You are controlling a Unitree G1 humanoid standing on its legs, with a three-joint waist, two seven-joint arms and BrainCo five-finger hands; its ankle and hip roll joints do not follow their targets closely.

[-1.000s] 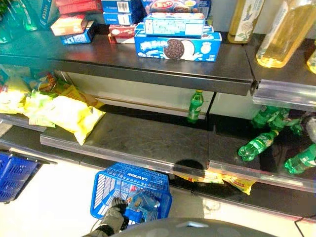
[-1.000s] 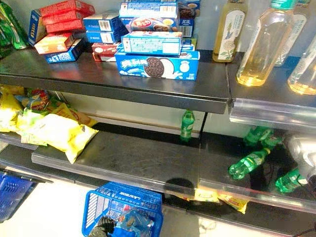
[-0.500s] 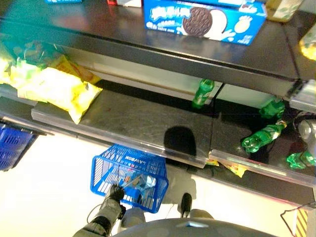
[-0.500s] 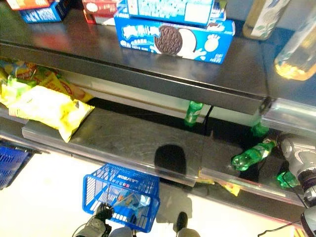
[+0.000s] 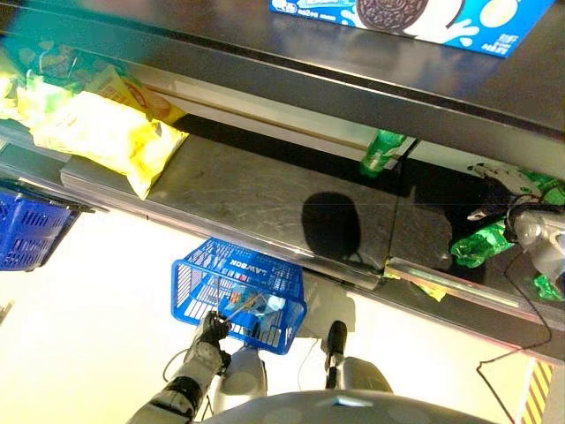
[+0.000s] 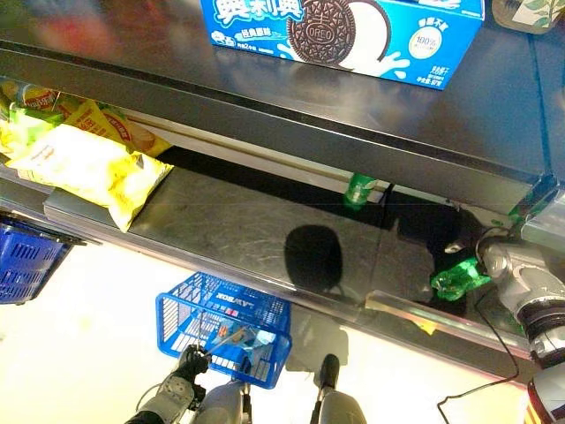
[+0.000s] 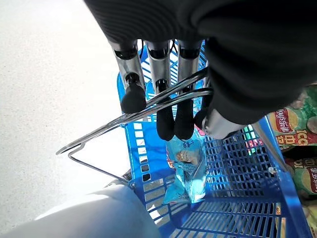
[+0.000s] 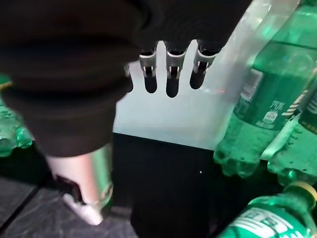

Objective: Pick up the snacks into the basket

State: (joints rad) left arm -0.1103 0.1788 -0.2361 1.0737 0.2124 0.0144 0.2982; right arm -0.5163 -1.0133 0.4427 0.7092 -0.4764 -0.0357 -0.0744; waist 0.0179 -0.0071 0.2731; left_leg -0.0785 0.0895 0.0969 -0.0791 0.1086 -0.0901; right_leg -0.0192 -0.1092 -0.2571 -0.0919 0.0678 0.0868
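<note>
Left hand [image 7: 198,106] fingers curled round blue basket [image 5: 238,294] handle, snack bag [image 7: 185,168] inside. Right hand [image 8: 168,74] fingers relaxed open among green bottles [image 8: 257,114] on shelf [image 5: 265,199].

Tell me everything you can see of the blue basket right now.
The blue basket is an open-topped plastic crate with grid walls and floor and white lettering on its rim. It hangs low over the pale floor, below the front edge of the shelf. Two thin metal wire handles are raised, and the left hand has its fingers curled round them. A blue snack bag lies inside.
</note>
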